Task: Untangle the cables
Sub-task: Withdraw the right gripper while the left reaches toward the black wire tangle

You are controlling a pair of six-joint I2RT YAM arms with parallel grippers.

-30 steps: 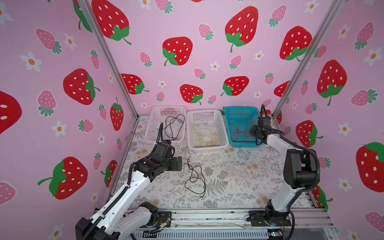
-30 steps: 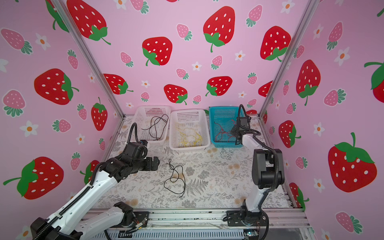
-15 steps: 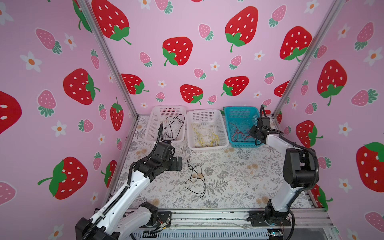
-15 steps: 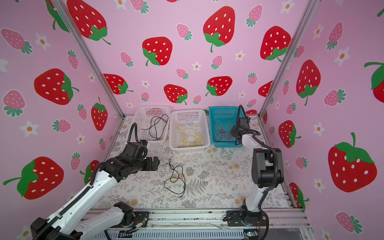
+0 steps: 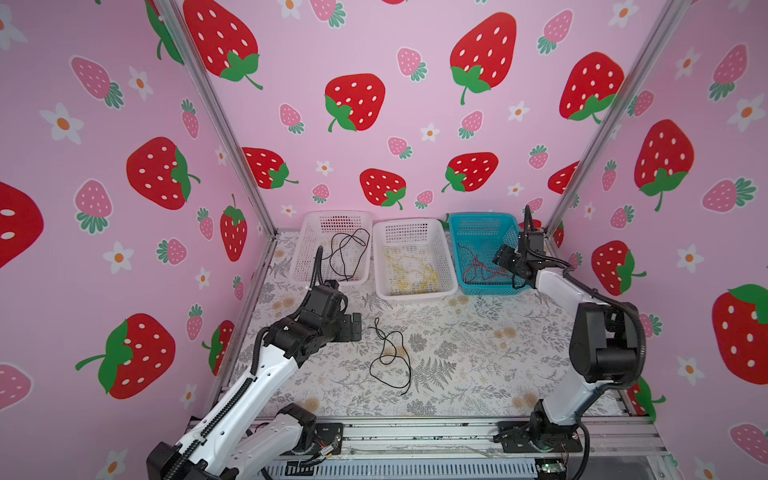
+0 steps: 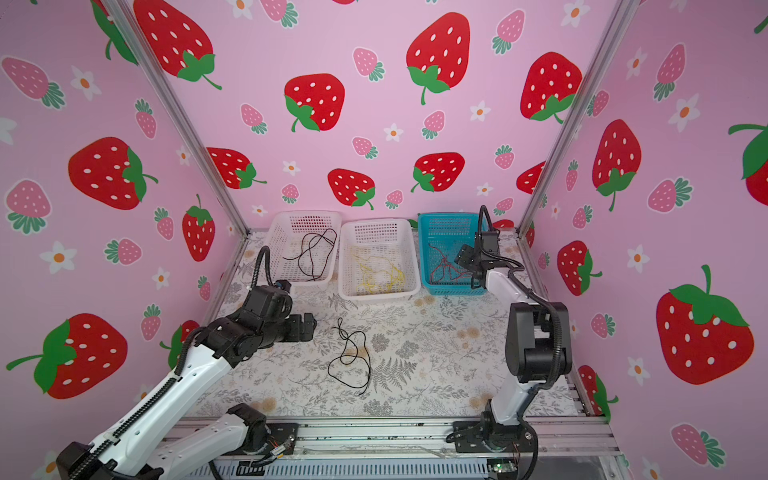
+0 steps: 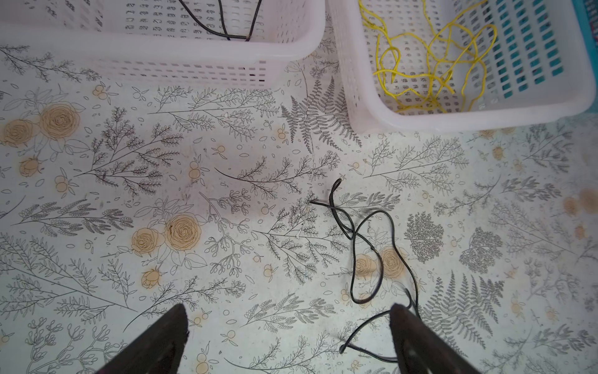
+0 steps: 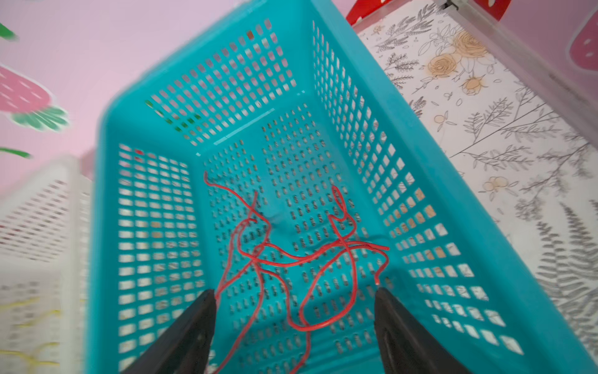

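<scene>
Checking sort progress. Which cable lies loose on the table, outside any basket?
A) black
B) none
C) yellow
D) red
A: a black cable lies coiled on the table in front of the baskets, while the red cable sits in the blue basket and the yellow cable in a white basket.

Perforated plastic teal basket (image 8: 417, 181) looks smooth; red cables (image 8: 291, 259) show a slight sheen.
</scene>
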